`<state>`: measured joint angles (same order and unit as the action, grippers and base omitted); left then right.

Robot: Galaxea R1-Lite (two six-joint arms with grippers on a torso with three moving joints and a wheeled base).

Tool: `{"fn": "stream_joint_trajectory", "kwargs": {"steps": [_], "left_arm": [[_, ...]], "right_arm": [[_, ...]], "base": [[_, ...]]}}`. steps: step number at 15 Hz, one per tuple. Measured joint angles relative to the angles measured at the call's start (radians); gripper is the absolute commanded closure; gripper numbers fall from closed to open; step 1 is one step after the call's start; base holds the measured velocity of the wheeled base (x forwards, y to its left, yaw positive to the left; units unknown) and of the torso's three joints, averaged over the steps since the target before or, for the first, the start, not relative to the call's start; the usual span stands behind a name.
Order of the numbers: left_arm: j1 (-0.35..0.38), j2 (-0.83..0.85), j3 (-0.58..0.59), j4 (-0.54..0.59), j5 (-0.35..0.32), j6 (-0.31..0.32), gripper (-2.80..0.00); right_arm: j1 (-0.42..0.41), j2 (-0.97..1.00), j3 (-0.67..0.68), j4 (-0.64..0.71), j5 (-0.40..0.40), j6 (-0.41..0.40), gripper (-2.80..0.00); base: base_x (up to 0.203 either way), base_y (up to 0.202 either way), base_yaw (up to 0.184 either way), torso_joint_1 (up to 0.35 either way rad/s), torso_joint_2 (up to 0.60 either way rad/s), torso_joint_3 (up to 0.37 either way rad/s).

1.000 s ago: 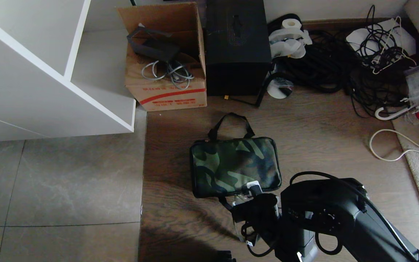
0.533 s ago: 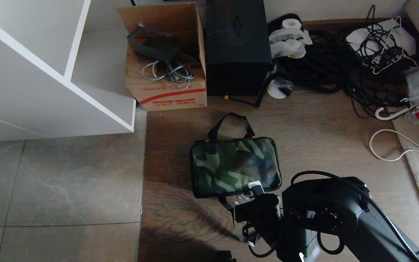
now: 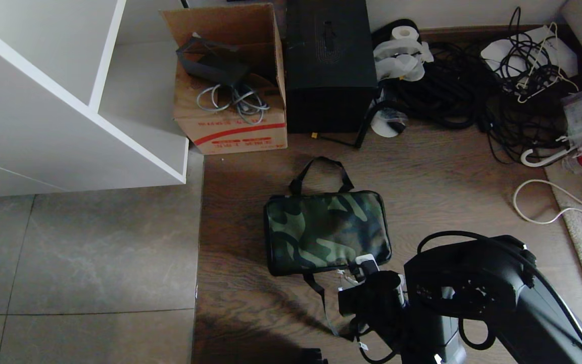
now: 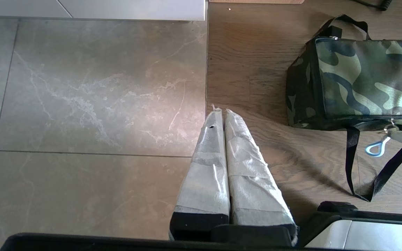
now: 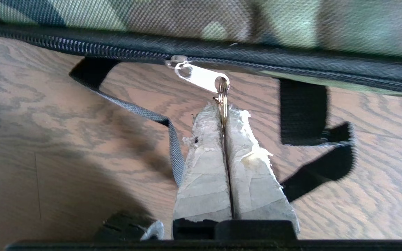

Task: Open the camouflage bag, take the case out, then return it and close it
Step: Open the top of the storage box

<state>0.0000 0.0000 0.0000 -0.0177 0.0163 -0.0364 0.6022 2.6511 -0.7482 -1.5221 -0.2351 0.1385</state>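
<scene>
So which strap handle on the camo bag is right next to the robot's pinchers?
The near handle, lying on the wood floor beside the right gripper. The far handle loops out from the camouflage bag on its opposite side, toward the cardboard box.

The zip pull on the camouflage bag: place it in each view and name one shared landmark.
Head view: zip pull at the bag's near edge, by the right gripper.
Left wrist view: far right, below the bag.
Right wrist view: centre, its ring pinched.
Shared landmark: black strap handle.
</scene>
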Motion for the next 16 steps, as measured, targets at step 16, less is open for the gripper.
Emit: {"fn": "stream_joint_trajectory", "kwargs": {"steps": [16], "left_arm": [[0.0, 0.0, 0.0, 0.0, 0.0, 0.0, 0.0]], "right_arm": [[-0.098, -0.12, 0.122, 0.0, 0.007, -0.019, 0.0]], "base": [[0.0, 0.0, 0.0, 0.0, 0.0, 0.0]]}}
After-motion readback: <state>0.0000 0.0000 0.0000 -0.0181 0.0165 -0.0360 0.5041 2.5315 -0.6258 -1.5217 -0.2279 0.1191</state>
